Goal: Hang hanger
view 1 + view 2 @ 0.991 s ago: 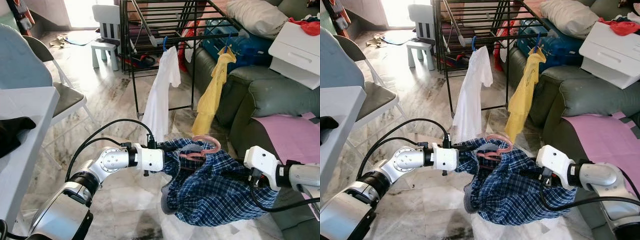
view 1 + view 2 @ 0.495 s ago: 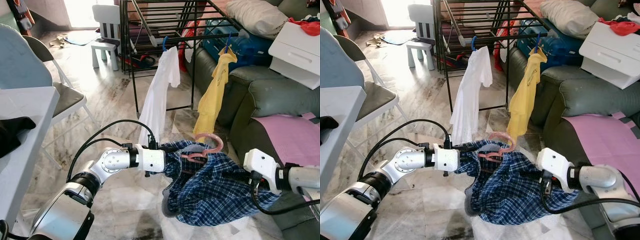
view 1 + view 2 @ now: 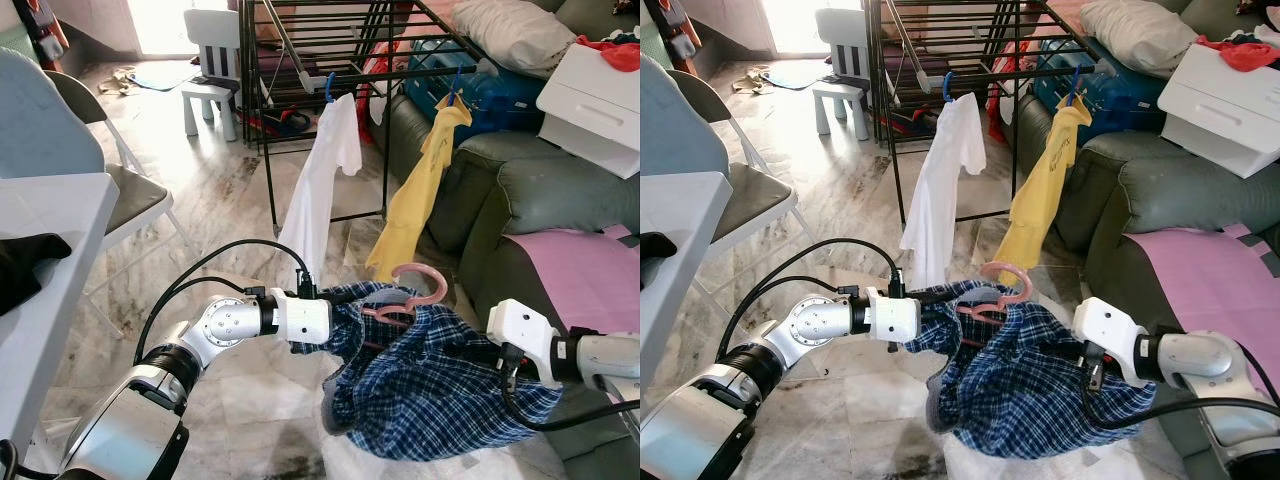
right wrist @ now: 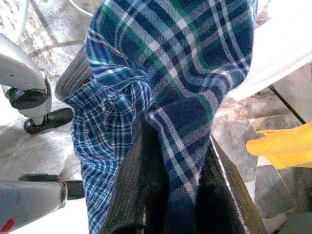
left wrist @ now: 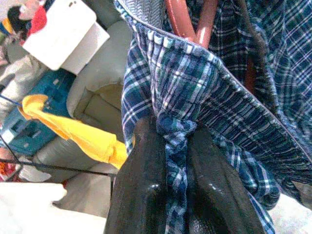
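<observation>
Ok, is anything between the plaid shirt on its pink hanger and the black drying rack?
Nothing solid: bare marble floor lies between the blue plaid shirt on its pink plastic hanger and the black metal drying rack. A white shirt and yellow shirt already hang there.

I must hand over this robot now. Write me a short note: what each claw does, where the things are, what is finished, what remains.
Left claw: shut on a fold of the plaid shirt.
Right claw: shut on the shirt's other side.
The shirt hangs between both arms above the floor, with the pink hanger inside its collar, hook pointing up.
The drying rack stands ahead; a white shirt and a yellow shirt already hang on it.
Done: shirt is on the hanger.
Left: carry it to the rack, hook the hanger on a bar, release.
</observation>
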Controlling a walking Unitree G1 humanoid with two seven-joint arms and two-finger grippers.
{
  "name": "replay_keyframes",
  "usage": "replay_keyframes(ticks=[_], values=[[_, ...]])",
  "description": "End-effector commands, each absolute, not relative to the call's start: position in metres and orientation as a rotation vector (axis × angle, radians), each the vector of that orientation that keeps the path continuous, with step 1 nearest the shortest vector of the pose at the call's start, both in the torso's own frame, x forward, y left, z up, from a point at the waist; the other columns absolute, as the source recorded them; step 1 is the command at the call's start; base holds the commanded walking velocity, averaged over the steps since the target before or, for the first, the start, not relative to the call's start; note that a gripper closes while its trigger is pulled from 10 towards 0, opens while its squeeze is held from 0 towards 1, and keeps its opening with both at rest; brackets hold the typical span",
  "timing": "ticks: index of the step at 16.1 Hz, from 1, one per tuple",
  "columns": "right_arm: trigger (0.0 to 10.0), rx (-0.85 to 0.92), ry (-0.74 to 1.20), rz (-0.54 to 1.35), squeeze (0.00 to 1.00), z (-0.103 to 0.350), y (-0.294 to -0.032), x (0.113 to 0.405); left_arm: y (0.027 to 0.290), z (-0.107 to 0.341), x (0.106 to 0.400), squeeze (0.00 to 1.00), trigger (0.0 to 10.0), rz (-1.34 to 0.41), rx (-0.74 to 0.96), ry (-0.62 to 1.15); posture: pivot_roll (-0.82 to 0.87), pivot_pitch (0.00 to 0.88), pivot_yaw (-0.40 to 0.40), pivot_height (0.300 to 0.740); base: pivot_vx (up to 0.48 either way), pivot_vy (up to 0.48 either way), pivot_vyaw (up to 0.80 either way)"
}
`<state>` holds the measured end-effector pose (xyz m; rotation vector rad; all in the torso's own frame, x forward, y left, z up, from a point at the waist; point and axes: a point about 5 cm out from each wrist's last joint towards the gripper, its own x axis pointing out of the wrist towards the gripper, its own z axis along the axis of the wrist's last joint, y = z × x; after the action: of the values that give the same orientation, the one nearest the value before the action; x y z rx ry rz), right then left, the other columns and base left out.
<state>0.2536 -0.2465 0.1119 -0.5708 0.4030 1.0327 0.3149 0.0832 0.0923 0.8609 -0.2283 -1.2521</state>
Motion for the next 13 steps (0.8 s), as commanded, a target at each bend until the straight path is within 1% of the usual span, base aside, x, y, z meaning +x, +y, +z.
replay_keyframes(ticks=[1,2,5,9,10,11,13], values=[[0.0,-0.568,0.400,1.018,0.00,0.111,-0.248,0.254,0.081,0.093,0.317,1.00,10.0,-1.246,0.827,-0.204,0.05,0.000,-0.066,0.740,0.000,0.000,0.00],[0.0,-0.572,0.400,1.007,0.00,0.109,-0.248,0.253,0.083,0.085,0.313,1.00,10.0,-1.295,0.833,-0.157,0.05,0.000,-0.065,0.740,0.000,0.000,0.00],[0.0,-0.637,0.405,0.935,0.00,0.102,-0.251,0.255,0.083,0.084,0.310,1.00,10.0,-1.295,0.834,-0.176,0.05,0.000,-0.065,0.740,0.000,0.000,0.00],[0.0,-0.657,0.417,0.808,0.00,0.092,-0.253,0.256,0.087,0.090,0.316,1.00,10.0,-1.221,0.835,-0.200,0.04,0.000,-0.060,0.740,0.000,0.000,0.00],[0.0,-0.659,0.417,0.766,0.00,0.089,-0.254,0.258,0.088,0.092,0.319,1.00,10.0,-1.184,0.804,-0.195,0.04,0.000,-0.059,0.740,0.000,0.000,0.00],[0.0,-0.641,0.410,0.701,0.00,0.087,-0.253,0.260,0.091,0.092,0.324,1.00,10.0,-1.115,0.730,-0.160,0.04,0.000,-0.056,0.740,0.000,0.000,0.00],[0.0,-0.614,0.403,0.636,0.00,0.085,-0.253,0.261,0.093,0.092,0.328,1.00,10.0,-1.043,0.627,-0.124,0.04,0.000,-0.054,0.740,0.000,0.000,0.00]])
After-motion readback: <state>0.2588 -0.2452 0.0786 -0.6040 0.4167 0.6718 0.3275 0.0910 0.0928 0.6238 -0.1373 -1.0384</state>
